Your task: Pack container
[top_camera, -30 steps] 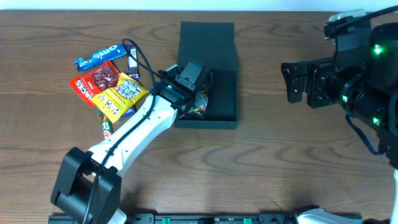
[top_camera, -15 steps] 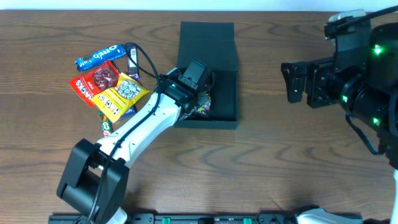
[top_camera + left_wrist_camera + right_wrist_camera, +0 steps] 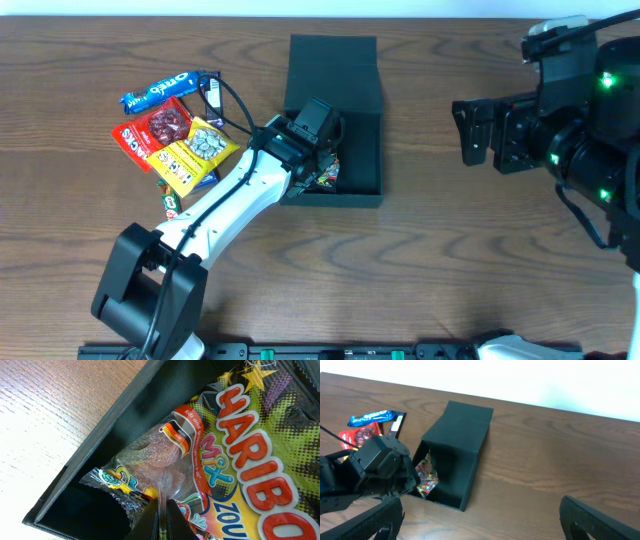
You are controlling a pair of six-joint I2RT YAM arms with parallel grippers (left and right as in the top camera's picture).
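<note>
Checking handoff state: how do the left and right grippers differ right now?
Left gripper is shut, pinching the Haribo packet by its edge; right gripper is open and empty. Left gripper is down inside the container; right gripper hangs outside it, over the table. Both face the container.

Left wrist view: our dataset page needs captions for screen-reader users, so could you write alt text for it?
A yellow-and-black Haribo bag lies inside a corner of the dark container, its clear edge pinched between the closed left fingers at the bottom of the frame. Wood-grain table shows beyond the container's wall at upper left.
</note>
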